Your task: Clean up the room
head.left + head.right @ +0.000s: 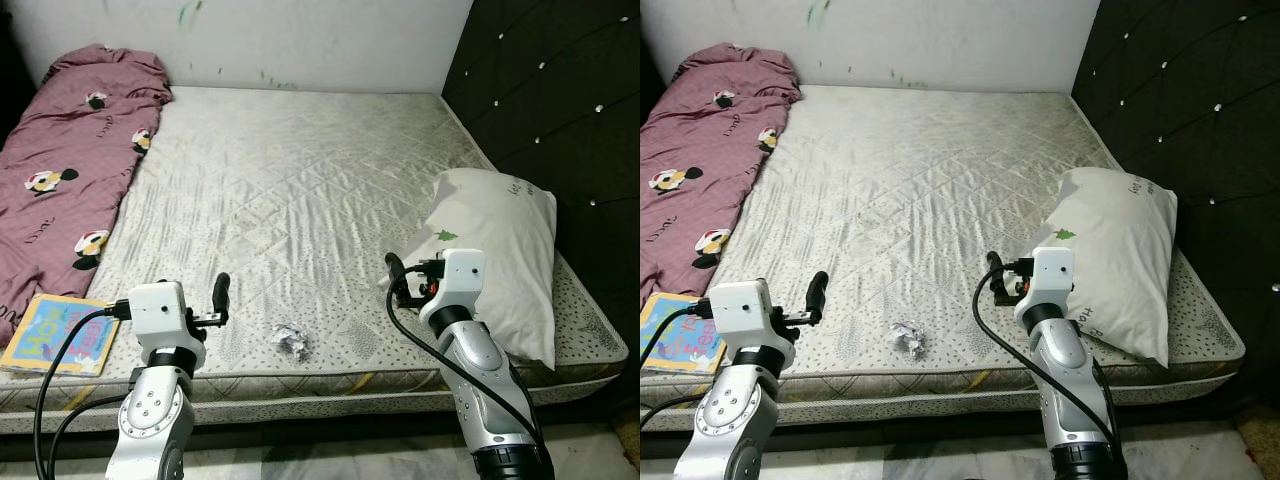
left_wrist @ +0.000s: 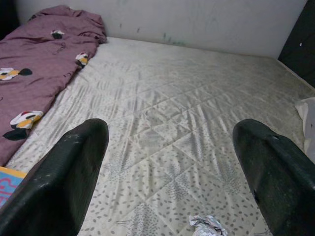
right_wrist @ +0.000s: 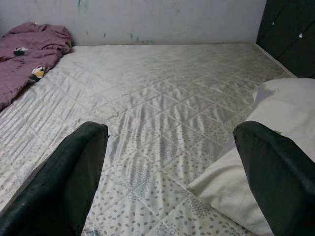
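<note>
We see a bare quilted cream mattress (image 1: pixel 300 170) against a black tufted headboard (image 1: pixel 560 110). A maroon cartoon-print blanket (image 1: pixel 70 160) lies along its left edge; a white pillow (image 1: pixel 500 250) lies at the right edge. A colourful children's book (image 1: pixel 58 335) rests on the near left corner. A small crumpled paper wad (image 1: pixel 288 338) lies near the front edge, between both arms. Our left gripper (image 2: pixel 170 187) and right gripper (image 3: pixel 170 182) hover with fingers spread wide; the head views do not resolve this spacing.
</note>
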### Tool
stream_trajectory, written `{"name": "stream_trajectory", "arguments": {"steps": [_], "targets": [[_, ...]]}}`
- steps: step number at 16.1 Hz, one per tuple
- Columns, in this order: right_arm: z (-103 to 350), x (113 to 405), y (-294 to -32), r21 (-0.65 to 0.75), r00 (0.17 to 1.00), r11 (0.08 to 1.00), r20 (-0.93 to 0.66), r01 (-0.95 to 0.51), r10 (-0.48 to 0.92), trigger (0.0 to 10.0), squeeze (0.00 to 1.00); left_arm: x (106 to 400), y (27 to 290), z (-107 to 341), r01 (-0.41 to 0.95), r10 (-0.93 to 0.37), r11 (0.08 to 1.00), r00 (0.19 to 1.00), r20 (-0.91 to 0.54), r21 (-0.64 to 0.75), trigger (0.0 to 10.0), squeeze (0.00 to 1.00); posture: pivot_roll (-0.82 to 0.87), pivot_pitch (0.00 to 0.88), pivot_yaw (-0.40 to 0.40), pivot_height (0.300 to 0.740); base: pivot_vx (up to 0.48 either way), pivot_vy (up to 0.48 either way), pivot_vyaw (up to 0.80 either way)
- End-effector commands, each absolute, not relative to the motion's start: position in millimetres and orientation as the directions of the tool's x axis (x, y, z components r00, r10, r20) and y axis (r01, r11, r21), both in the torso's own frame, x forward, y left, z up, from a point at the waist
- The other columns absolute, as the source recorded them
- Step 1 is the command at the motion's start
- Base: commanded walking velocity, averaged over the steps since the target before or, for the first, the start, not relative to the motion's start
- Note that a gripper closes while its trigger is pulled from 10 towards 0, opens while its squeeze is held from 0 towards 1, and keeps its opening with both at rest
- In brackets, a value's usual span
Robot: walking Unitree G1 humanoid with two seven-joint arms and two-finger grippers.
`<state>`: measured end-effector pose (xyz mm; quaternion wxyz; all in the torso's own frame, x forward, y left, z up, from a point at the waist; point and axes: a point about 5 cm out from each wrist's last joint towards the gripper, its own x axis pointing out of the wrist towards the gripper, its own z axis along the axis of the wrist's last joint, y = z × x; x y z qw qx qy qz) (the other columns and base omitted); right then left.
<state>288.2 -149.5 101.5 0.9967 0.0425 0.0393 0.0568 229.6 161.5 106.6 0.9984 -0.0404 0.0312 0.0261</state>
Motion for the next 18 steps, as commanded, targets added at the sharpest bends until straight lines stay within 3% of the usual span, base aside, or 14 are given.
{"name": "stream_trajectory", "arguments": {"steps": [1, 12, 18], "targets": [[103.7, 287.4, -151.6, 0.092, 0.992, 0.990, -0.067, -0.103, 0.109, 10.0, 0.00, 229.1, 161.8, 110.0, -0.059, 0.055, 0.996, 0.997, -0.045, -0.071, 10.0, 0.00, -0.03, 0.028, -0.053, 0.726, 0.000, 0.000, 0.00], [102.7, 288.0, -150.9, 0.096, 0.990, 0.989, -0.072, -0.114, 0.122, 10.0, 0.00, 230.8, 161.3, 111.2, -0.065, 0.063, 0.996, 0.997, -0.036, -0.068, 10.0, 0.00, -0.04, 0.032, -0.057, 0.606, 0.000, 0.000, 0.00], [101.3, 287.1, -148.1, 0.088, 0.986, 0.986, -0.078, -0.143, 0.150, 10.0, 0.00, 231.1, 163.2, 114.2, -0.041, 0.039, 0.997, 0.999, -0.020, -0.062, 10.0, 0.00, -0.03, 0.034, -0.070, 0.606, 0.000, 0.000, 0.00]]}}
